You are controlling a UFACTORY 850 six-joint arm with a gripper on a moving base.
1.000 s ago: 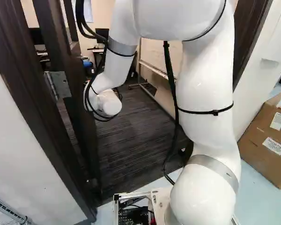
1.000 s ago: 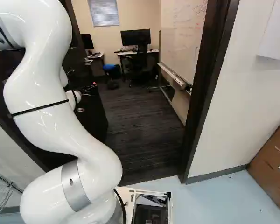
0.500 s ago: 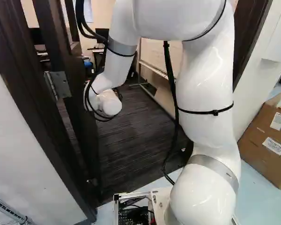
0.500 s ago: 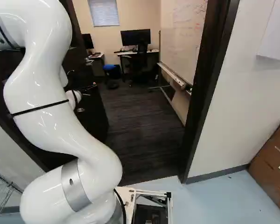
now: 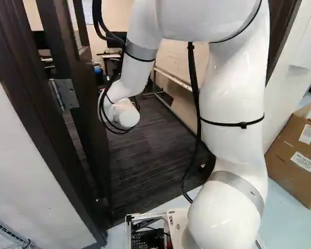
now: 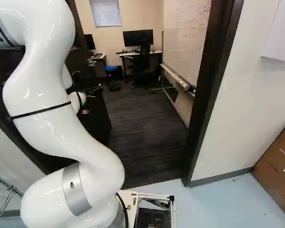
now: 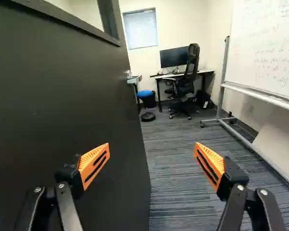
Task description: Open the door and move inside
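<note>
Beyond the arm's wrist, the gripper (image 6: 95,89) shows small and dark in the right base view, beside the dark door (image 6: 99,116). The door stands swung inward, its hinge side left of the arm in the left base view, where a metal hinge (image 5: 67,94) joins it to the frame. In the wrist view the gripper (image 7: 152,149) is open with nothing held; one orange-padded finger stands in front of the black door (image 7: 86,106), the other over the carpet. The door's free edge lies ahead between the two fingers. A small silver handle can be made out at the door's edge in the wrist view.
The right door post (image 6: 209,95) borders the doorway. Inside are dark carpet (image 6: 142,137), a wheeled whiteboard (image 7: 265,53) along the right wall, and a desk with monitor (image 7: 174,57) and chair (image 7: 188,79) at the back. Outside, a cardboard box (image 5: 295,155) stands at the right.
In the left base view, the upper arm and wrist have shifted a little to the right, away from the hinge side; the gripper has moved with them. The base and door look unmoved.
</note>
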